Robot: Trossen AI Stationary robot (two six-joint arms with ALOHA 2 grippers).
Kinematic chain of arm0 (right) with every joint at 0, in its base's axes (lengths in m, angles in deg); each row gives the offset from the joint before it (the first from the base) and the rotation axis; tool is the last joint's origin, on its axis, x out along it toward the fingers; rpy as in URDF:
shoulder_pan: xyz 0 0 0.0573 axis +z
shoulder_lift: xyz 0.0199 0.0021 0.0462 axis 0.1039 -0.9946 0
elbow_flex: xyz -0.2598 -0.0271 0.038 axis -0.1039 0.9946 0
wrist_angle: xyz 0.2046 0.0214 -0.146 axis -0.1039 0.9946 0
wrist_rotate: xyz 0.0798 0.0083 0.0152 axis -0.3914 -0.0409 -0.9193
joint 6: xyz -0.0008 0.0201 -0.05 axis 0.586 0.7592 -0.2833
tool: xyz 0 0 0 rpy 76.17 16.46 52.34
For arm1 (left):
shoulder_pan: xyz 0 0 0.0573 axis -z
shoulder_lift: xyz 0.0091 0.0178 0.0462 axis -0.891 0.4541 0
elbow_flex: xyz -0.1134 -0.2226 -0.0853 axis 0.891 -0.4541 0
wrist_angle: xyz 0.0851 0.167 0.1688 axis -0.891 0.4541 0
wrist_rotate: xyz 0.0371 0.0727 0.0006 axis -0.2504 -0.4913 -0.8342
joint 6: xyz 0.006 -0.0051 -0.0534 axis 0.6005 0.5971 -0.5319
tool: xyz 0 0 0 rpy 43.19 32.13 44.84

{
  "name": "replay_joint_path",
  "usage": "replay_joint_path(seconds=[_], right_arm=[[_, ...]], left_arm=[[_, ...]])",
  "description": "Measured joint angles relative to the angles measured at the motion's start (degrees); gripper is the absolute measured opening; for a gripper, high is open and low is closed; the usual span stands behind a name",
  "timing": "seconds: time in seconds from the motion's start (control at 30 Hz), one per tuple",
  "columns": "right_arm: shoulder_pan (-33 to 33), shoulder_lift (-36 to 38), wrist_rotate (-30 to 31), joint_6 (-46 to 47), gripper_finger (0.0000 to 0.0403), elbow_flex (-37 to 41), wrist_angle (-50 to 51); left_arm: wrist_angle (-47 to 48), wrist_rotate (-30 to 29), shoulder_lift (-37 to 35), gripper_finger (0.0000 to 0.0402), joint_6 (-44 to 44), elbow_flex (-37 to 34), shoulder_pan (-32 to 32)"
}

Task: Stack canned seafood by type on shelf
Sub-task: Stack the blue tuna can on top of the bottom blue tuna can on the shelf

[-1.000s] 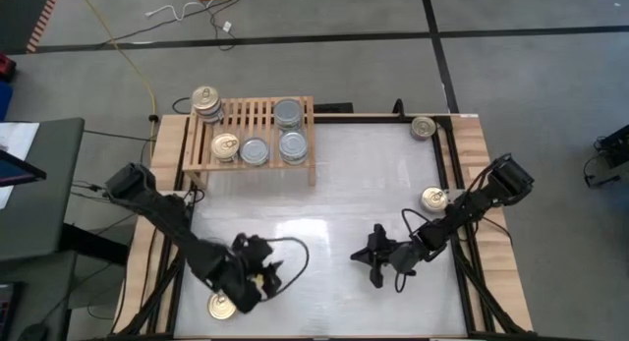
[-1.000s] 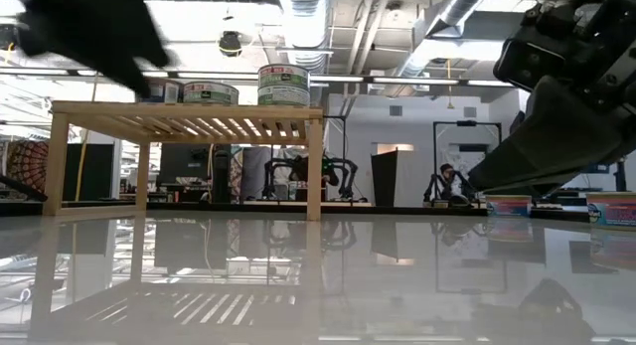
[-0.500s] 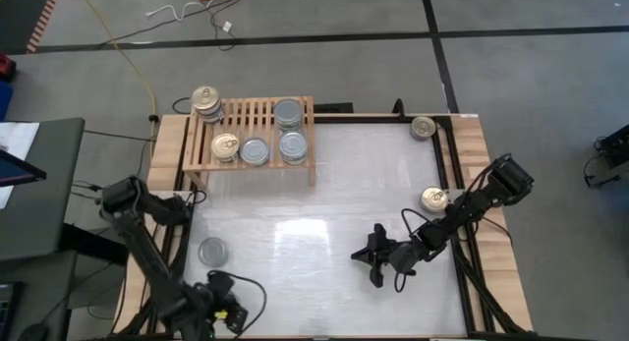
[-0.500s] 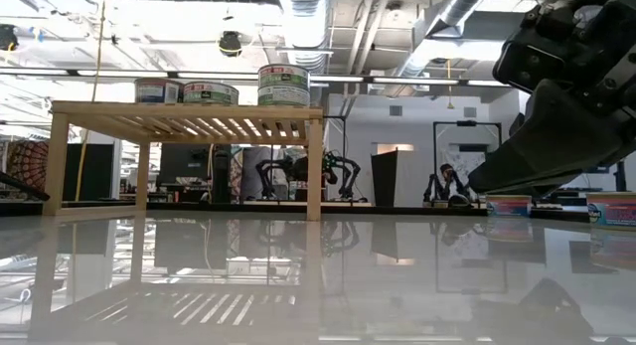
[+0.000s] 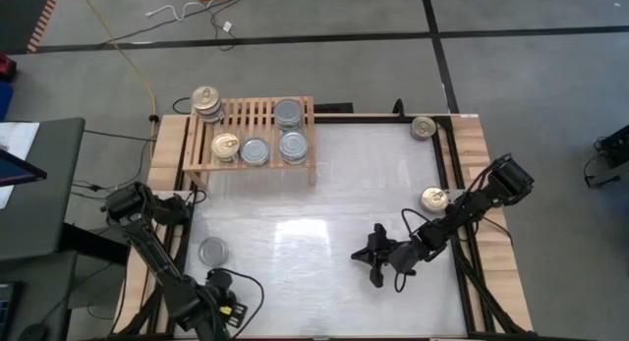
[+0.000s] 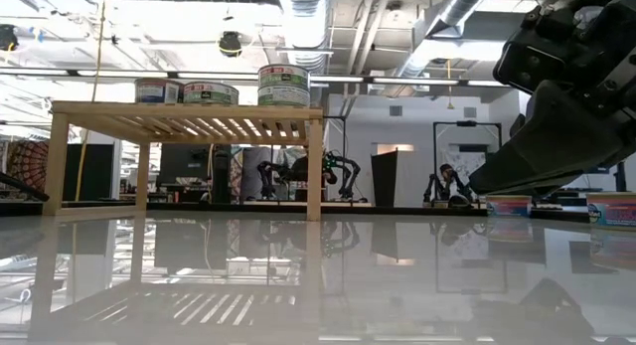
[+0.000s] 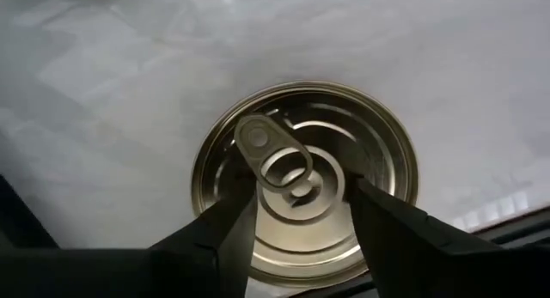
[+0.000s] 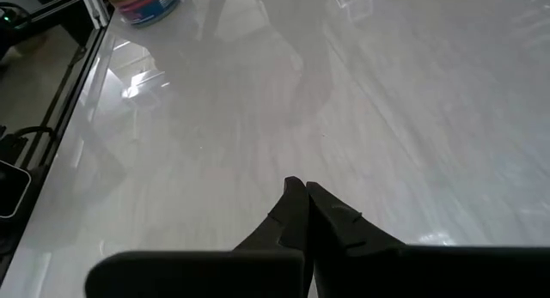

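Left gripper [image 7: 296, 221] at the table's near left corner, fingers [image 7: 391, 234] part open above a round gold pull-tab tin [image 7: 305, 182]. Right gripper [image 8: 299, 191] pinched closed and empty above the white tabletop [image 5: 324, 203], near centre-right. Far left, low light-wood slatted shelf [image 5: 251, 115] bearing several tins; silver-grey-topped tin [image 5: 212, 251] loose near left edge.

place: robotics lab | evidence: exposed ceiling ducts [image 6: 298, 7]; other robot arms [image 6: 298, 171] behind table
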Motion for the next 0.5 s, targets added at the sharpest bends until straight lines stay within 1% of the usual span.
replay_joint_path(seconds=[0.07,0.17,0.37,0.43,0.5], right_arm=[[0.0,0.0,0.0,0.0,0.0027,-0.02,0.11],[0.0,0.0,0.0,0.0,0.0027,-0.02,0.24],[0.0,0.0,0.0,0.45,0.0027,-0.02,0.2],[0.0,0.0,0.0,0.46,0.0027,-0.02,0.19],[0.0,0.0,-0.01,0.46,0.0027,-0.02,0.11]], left_arm=[[-0.26,-0.01,0.05,0.0183,2.94,0.0,-1.92],[-1.15,-2.62,0.16,0.0183,9.02,0.0,-5.84],[-6.61,-7.81,2.32,0.0183,25.55,-0.04,-15.72],[-9.16,-11.59,3.01,0.0183,30.63,-0.04,-19.46],[-14.39,-15.04,4.45,0.0183,37.01,-0.07,-23.57]])
